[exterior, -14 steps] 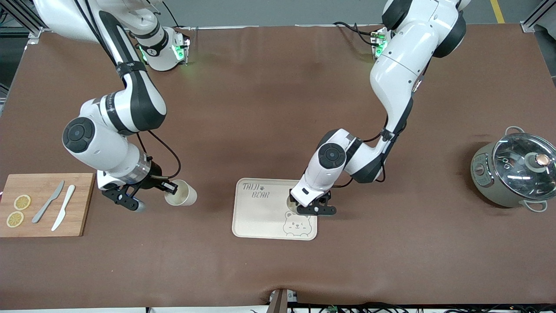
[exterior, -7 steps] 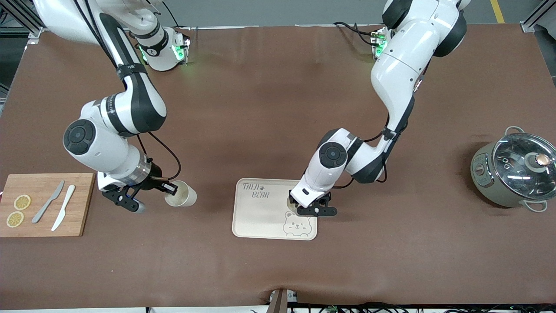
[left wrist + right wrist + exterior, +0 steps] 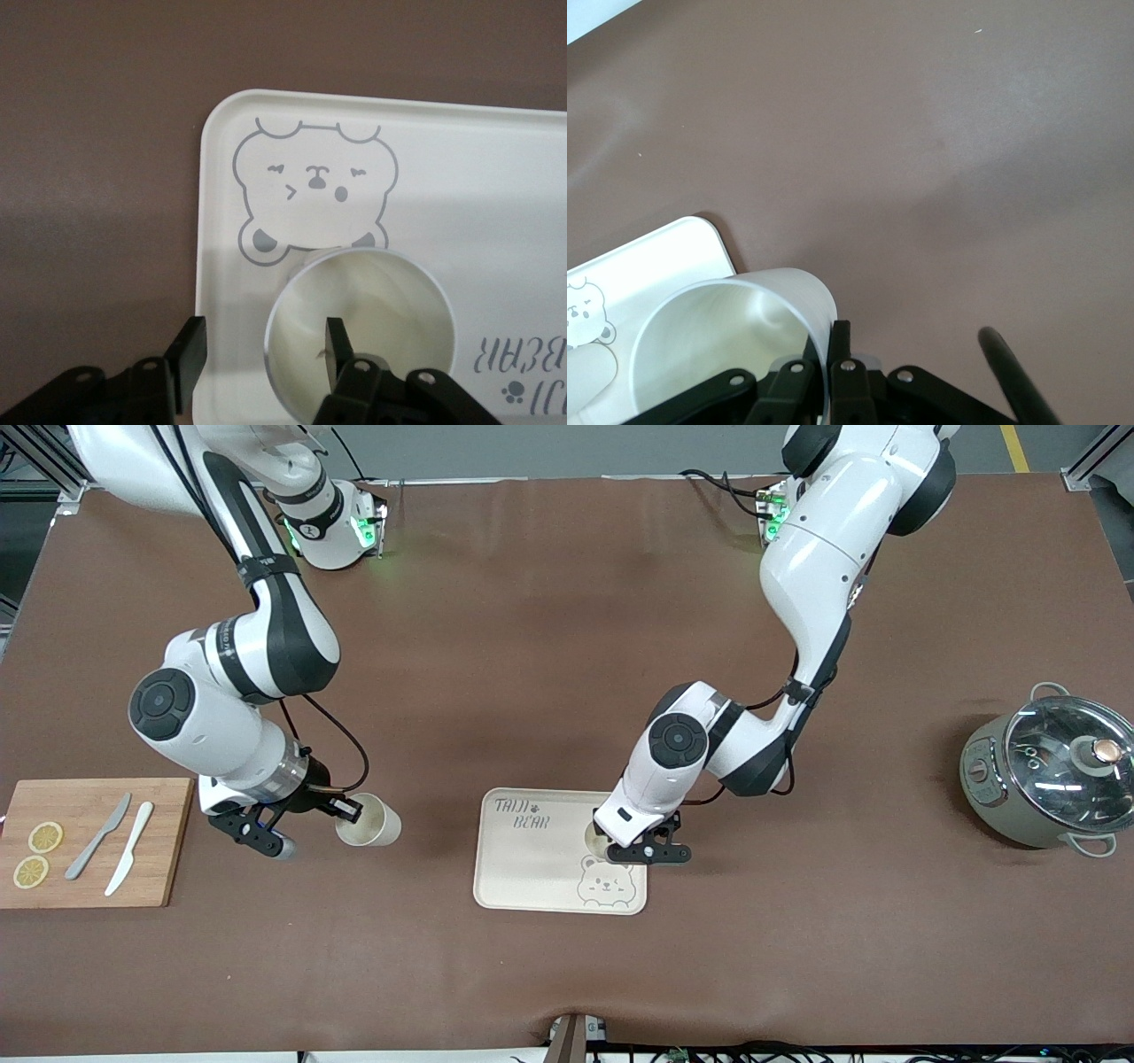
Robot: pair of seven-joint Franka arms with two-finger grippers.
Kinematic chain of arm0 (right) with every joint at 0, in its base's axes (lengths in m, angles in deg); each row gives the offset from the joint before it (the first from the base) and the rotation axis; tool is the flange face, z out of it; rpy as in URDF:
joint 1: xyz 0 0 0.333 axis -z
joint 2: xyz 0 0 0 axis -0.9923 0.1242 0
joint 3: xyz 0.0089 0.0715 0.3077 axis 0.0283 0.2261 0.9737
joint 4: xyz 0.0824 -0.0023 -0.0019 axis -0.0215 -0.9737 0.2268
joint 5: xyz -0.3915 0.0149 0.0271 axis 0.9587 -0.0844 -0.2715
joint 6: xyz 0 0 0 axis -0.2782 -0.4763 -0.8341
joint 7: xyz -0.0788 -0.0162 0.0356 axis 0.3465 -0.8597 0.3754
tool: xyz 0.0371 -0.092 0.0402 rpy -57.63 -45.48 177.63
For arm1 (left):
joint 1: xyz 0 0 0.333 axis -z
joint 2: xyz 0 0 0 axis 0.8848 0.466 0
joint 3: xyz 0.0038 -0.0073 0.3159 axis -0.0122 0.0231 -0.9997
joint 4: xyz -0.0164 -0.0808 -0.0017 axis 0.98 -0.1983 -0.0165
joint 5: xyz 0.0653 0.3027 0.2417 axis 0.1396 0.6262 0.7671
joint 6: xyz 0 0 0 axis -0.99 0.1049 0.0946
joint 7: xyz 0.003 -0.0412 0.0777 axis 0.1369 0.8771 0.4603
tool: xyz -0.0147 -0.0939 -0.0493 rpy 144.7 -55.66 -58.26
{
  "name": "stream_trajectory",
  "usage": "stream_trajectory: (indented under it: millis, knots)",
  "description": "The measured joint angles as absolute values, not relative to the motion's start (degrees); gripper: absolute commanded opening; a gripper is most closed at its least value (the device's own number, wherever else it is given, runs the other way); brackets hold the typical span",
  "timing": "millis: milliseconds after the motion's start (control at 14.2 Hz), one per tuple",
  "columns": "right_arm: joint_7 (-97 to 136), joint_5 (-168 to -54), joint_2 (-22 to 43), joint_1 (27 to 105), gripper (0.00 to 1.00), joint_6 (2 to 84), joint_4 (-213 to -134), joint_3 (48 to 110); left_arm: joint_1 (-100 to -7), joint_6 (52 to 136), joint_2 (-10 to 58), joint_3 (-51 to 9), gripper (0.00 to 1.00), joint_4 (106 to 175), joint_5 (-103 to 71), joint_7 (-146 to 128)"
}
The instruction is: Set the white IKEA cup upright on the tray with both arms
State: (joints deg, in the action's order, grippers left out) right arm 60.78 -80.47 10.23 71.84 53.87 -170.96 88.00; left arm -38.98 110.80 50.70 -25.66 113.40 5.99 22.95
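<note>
A white cup stands upright on the cream "TAIJI BEAR" tray, beside the bear drawing at the tray's edge toward the left arm's end. My left gripper is open over it. In the left wrist view the left gripper has one finger inside the cup and one outside, over the tray's rim. My right gripper is shut on the rim of a second white cup and holds it tilted, high over the table between the board and the tray. The right wrist view shows the gripper pinching that cup's wall.
A wooden cutting board with two lemon slices, a grey knife and a white knife lies at the right arm's end. A grey pot with a glass lid stands at the left arm's end. Brown table mat lies all around the tray.
The left arm has shifted slightly and its gripper has moved a little toward the left arm's end. The right arm and its cup have barely moved.
</note>
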Motion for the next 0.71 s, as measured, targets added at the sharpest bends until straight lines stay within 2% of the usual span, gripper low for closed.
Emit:
stream_trajectory:
  millis: [707]
  knots:
    - [60.78, -80.47, 10.29, 71.84, 0.00, 53.88, -170.93, 88.00, -39.05, 108.29, 49.07, -25.66, 0.63, 113.05, 5.99, 22.95]
